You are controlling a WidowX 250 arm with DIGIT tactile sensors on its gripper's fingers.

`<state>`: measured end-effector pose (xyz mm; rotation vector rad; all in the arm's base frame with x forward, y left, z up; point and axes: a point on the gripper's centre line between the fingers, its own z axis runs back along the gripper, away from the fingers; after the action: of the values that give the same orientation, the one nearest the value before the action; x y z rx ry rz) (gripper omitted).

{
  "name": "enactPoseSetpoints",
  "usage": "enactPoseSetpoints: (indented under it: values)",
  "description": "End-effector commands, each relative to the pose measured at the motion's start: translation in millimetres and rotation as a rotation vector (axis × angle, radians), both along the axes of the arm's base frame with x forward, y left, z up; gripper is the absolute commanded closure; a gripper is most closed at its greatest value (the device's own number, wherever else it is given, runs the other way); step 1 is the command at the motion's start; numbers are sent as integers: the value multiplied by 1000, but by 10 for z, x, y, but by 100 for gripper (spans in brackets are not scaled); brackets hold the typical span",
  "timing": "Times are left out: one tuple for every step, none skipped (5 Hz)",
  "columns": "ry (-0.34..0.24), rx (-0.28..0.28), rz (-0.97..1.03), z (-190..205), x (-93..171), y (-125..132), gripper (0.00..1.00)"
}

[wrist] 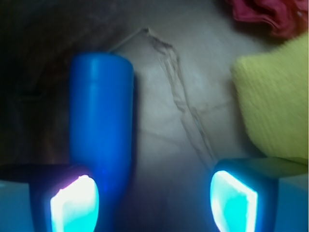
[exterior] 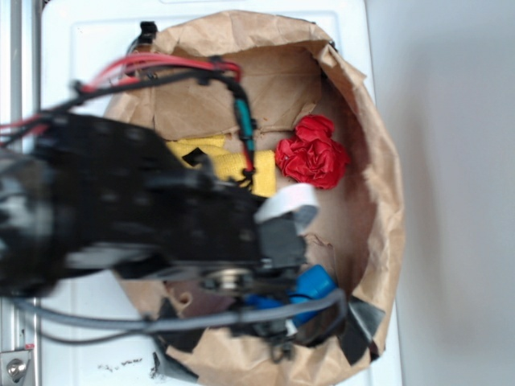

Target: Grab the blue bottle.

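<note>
wrist view: the pincer (wrist: 154,203) is sitting wide open at the bottom of the frame, its two glowing fingertips (wrist: 75,205) far apart w/ nothing between them. the blue bottle (wrist: 101,130) is lying lengthwise at left-centre on the brown paper (wrist: 193,72), its lower end running just beside the left fingertip, not gripped. a yellow cloth (wrist: 275,101) is filling the right edge, a red cloth (wrist: 270,14) is peeking in at the upper right. exterior view: the black arm (exterior: 121,209) is covering the left & centre of the frame, the bottle showing only as a blue patch at lower centre-right inside the paper-lined basin.
</note>
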<state>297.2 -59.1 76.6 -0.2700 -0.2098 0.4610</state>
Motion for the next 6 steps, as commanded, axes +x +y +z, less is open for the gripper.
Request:
enactPoseSetpoints:
  values:
    - [-54, -47, 39, 170, 389, -124, 0]
    - [-30, -43, 17, 122, 381, -221, 0]
    - [-10, 9, -2, -27, 322, -297, 0]
    - [-23, 107, -5, -206, 257, -302, 0]
    - [-21, 113, 28, -217, 255, -187, 100]
    - [-16, 61, 49, -18, 310, -25, 100]
